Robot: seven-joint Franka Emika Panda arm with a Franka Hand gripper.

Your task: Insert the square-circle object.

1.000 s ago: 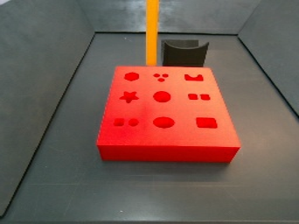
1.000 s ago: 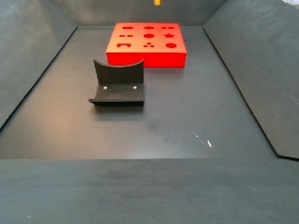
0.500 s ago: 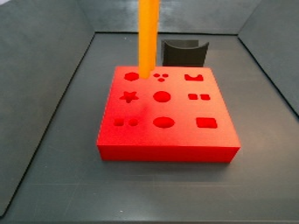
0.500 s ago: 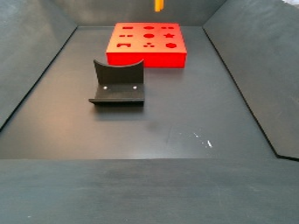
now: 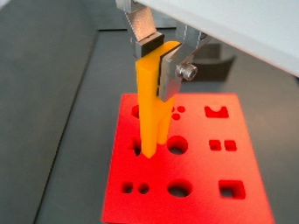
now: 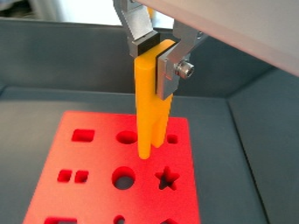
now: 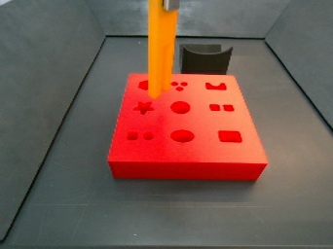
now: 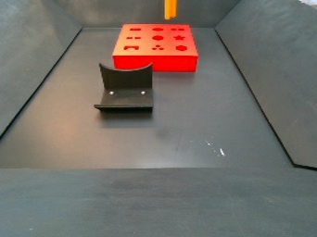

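My gripper (image 5: 160, 52) is shut on the top of the square-circle object (image 5: 151, 109), a long orange-yellow bar with two prongs at its lower end. It also shows in the other wrist view (image 6: 149, 105). The bar hangs upright above the red block (image 7: 184, 126) with shaped holes, its lower end over the block's far left part in a side view (image 7: 158, 53). In the other side view only the bar's lower end (image 8: 170, 8) shows above the block (image 8: 156, 46). The gripper itself is out of that view.
The fixture, a dark curved bracket on a base plate, stands behind the block in a side view (image 7: 205, 56) and in front of it in the other side view (image 8: 125, 88). Grey walls (image 7: 72, 88) slope up round the dark floor.
The bar has come lower in a side view. The block and the fixture have not moved.
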